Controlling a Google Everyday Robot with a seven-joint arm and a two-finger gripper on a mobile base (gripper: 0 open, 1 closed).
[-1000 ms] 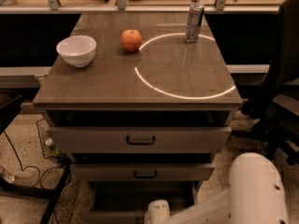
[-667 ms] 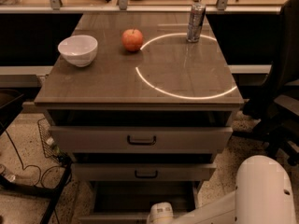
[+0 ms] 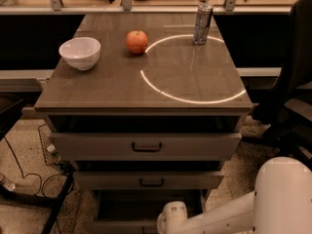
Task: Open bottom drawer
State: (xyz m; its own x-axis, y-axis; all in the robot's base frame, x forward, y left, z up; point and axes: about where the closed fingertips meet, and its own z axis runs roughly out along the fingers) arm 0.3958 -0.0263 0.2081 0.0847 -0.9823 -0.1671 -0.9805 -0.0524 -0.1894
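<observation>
The cabinet has three grey-beige drawers. The bottom drawer [image 3: 122,225] shows only the top strip of its front at the lower edge of the view, with a dark gap above it; its handle is partly hidden behind my wrist end. My white arm [image 3: 278,199] comes in from the lower right, and its rounded wrist end [image 3: 173,215] sits right in front of the bottom drawer. My gripper is below the frame edge and does not show.
The top drawer [image 3: 146,146] and middle drawer [image 3: 151,181] are above, each with a dark handle. A white bowl [image 3: 79,52], an apple [image 3: 137,42] and a can [image 3: 202,24] stand on the tabletop. A dark chair [image 3: 292,96] is at the right, and cables and a wire basket [image 3: 46,145] at the left.
The arm's wrist end has shifted slightly to the right and up in front of the bottom drawer. The things on the tabletop have not moved.
</observation>
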